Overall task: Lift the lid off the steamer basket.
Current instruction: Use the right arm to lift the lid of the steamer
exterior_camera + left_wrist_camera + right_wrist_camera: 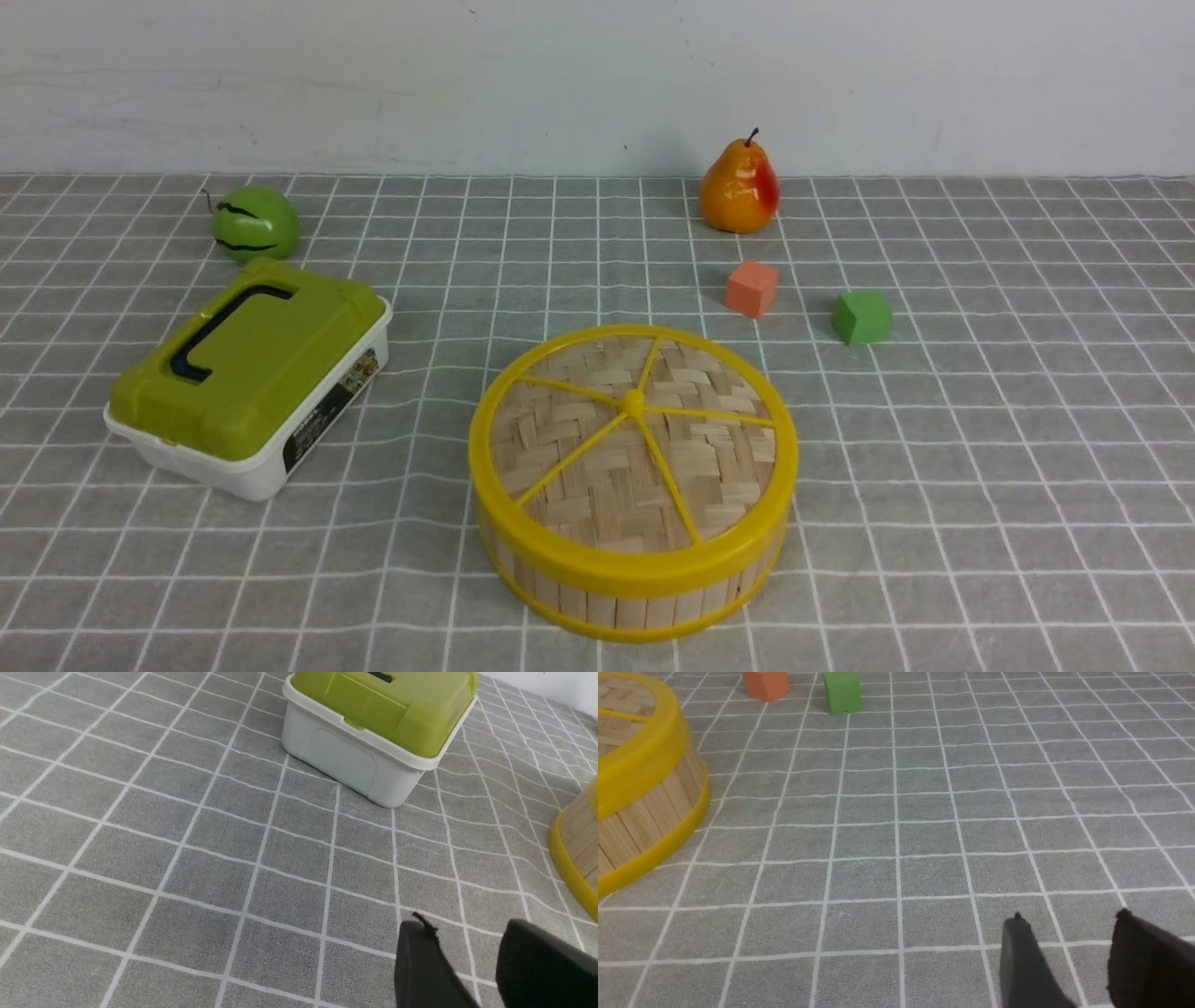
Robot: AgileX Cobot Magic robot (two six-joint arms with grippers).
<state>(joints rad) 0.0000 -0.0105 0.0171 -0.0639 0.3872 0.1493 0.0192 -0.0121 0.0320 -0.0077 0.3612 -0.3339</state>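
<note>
**Lid on the basket, both grippers empty and clear of it**

On my front view the lid (635, 439) sits flat on the steamer basket (635, 597), its yellow rim seated all round. The basket stands on the grey checked cloth (980, 467), near the middle of the table towards my side. A white box with a green lid (247, 383) lies to its left. An orange cube (751, 287) and a green cube (861, 316) lie behind it to the right.

The left gripper (465, 926) hangs over bare cloth, its jaws parted and holding nothing. The right gripper (1071, 919) is the same: jaws parted, empty, over bare cloth. In both wrist views only an edge of the basket shows, well apart from the fingers.
</note>
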